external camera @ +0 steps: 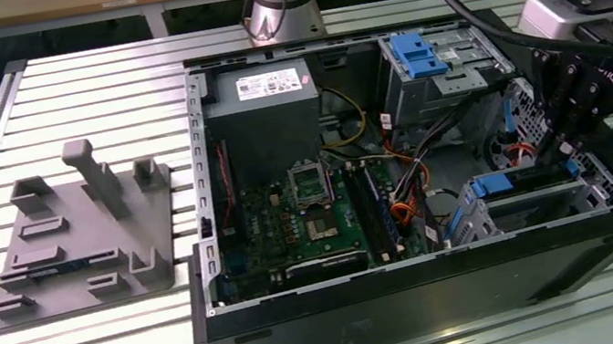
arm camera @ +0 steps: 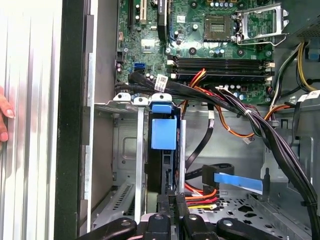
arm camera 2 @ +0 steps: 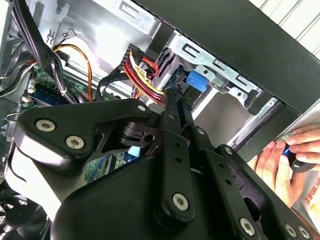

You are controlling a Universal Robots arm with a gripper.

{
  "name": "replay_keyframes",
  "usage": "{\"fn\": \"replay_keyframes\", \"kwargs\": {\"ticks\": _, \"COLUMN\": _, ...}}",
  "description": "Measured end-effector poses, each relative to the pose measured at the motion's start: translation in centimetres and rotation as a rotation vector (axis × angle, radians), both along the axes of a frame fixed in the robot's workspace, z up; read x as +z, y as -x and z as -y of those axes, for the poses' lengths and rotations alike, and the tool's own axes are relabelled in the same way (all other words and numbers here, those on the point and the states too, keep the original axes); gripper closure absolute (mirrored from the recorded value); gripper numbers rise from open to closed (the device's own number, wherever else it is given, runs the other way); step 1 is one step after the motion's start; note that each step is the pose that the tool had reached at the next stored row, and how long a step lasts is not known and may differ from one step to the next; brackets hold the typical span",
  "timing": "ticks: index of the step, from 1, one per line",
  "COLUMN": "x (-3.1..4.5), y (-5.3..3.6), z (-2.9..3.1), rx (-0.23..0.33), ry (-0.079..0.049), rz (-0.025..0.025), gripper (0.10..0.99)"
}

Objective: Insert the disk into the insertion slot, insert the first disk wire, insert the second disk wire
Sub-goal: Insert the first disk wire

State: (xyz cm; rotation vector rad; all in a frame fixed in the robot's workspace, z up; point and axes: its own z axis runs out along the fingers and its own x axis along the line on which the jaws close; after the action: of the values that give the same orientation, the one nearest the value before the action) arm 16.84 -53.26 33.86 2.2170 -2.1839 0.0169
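Blue plastic frames the disk (arm camera: 163, 132), seated between the walls of the insertion slot (arm camera: 126, 150), my gripper (arm camera: 172, 200) pinched nearly together at its end, wires (arm camera: 201, 192) crowding close.

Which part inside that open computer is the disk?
Look into the black computer case on the slatted table, at the corner on the exterior view's right, by the gripper. The disk sits in a low silver cage, marked by its blue frame; the other blue-latched cage is taller and farther back.
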Motion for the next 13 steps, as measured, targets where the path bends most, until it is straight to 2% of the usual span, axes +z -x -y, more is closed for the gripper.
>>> {"fn": "replay_keyframes", "kwargs": {"ticks": 13, "x": -0.38, "y": 0.0, "z": 0.07, "rx": 0.0, "ry": 0.0, "rz": 0.0, "gripper": 0.922}}
